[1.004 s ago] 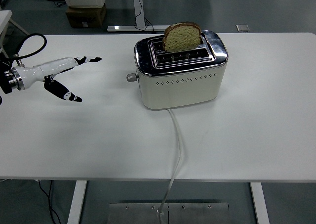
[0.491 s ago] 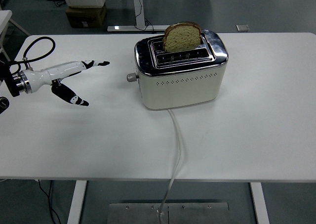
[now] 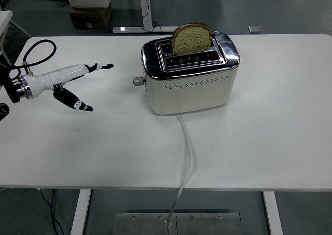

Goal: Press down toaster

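A cream-bodied toaster with a polished chrome top (image 3: 190, 75) sits on the far half of the white table (image 3: 270, 141), a little right of centre. A slice of brown, seeded bread (image 3: 191, 38) stands upright in its far slot, most of it above the rim, so I judge the press has not been made. The small round grey lever knob (image 3: 137, 81) sticks out from the toaster's left end. A pale power cord (image 3: 184, 157) runs from the near side over the table's near edge.

The toaster's long axis runs left to right, slightly skewed, the left end sitting a touch nearer than the right. The knob end faces left, towards the arm.

The robot's left hand (image 3: 72, 84) hangs over the left part of the table, well apart from the toaster. Its thin white-and-black fingers (image 3: 101, 67) are spread wide apart, one reaching towards the toaster and another angled down and nearer, and they hold nothing. The right arm is nowhere to be seen.

The trouble I foresee is the knob itself: it is small and rounded, so a fingertip arriving off-centre would likely slip off. A push with any sideways lean could slide the light-looking toaster to the right rather than lower the lever. A hand coming in too high could knock the chrome top or the bread.
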